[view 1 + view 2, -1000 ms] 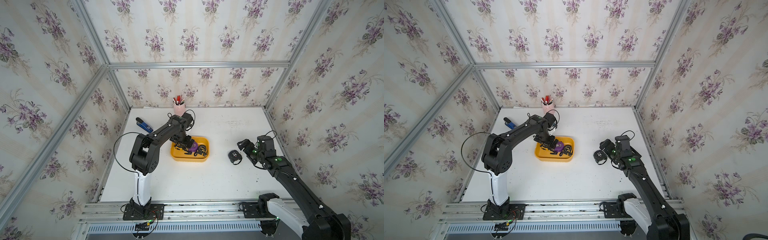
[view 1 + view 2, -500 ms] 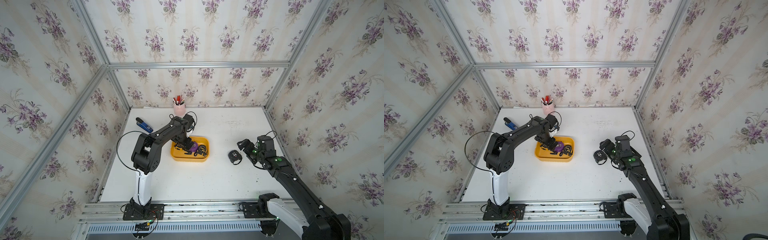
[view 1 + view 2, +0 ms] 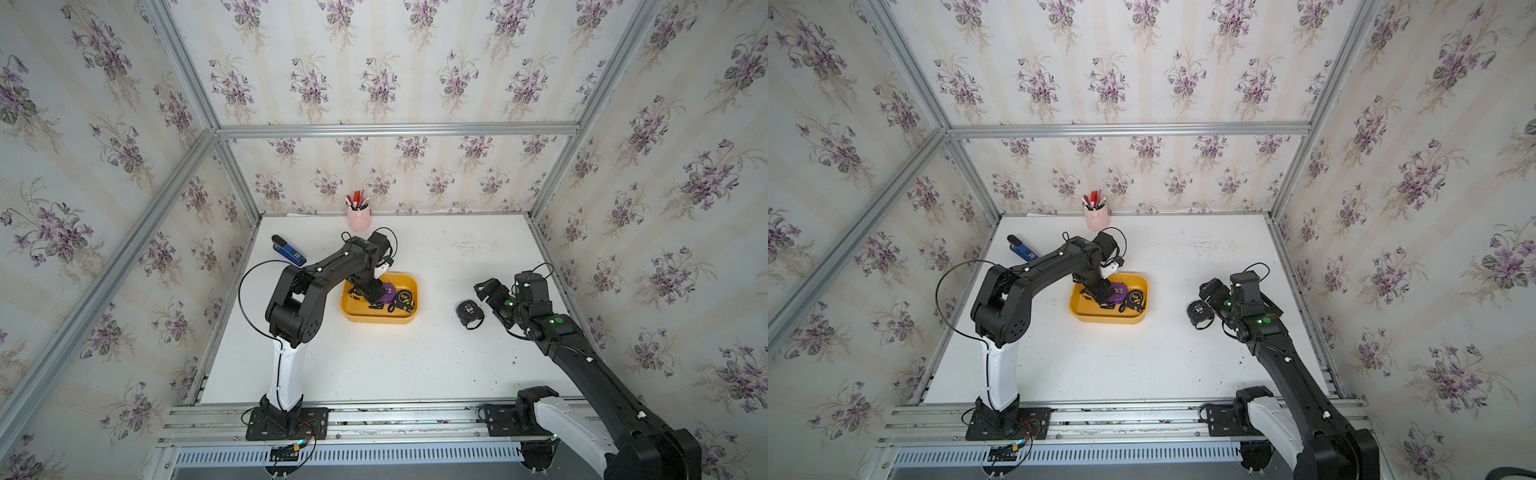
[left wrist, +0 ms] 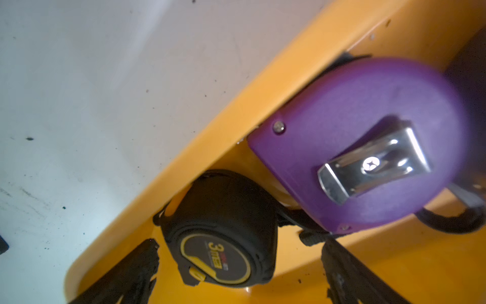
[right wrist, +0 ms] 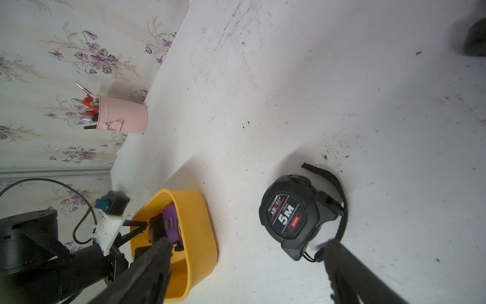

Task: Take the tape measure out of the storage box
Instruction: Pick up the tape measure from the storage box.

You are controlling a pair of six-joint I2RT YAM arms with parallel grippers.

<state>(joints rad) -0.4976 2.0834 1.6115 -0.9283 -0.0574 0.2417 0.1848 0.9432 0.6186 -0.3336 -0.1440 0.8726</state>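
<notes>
Storage box (image 3: 376, 319): shallow yellow plastic tub with rounded corners, standing on the white tabletop (image 3: 374, 365) on the left arm's side of centre.
Purple tape measure (image 4: 355, 131): purple plastic case with a steel belt clip. It is inside the storage box, close against one long wall, clip side towards the left wrist camera.
Black 3m tape measure (image 4: 223, 231): black case with a yellow-ringed "3m" label, inside the storage box just beside the purple tape measure.
Left gripper (image 3: 368, 291): reaching down into the storage box, jaws spread wide with nothing clamped. In the left wrist view the black 3m tape measure shows between the two fingers; contact cannot be told.
Black 5M tape measure (image 5: 289, 213): black case with a black wrist strap, label up, on the bare tabletop well apart from the storage box.
Right gripper (image 3: 486, 291): well above the tabletop, just beside the black 5M tape measure, jaws wide apart and holding nothing.
Pink pen cup (image 3: 359, 218): at the back wall, holding red pens.
Blue stapler (image 3: 289, 251): near the left wall.
</notes>
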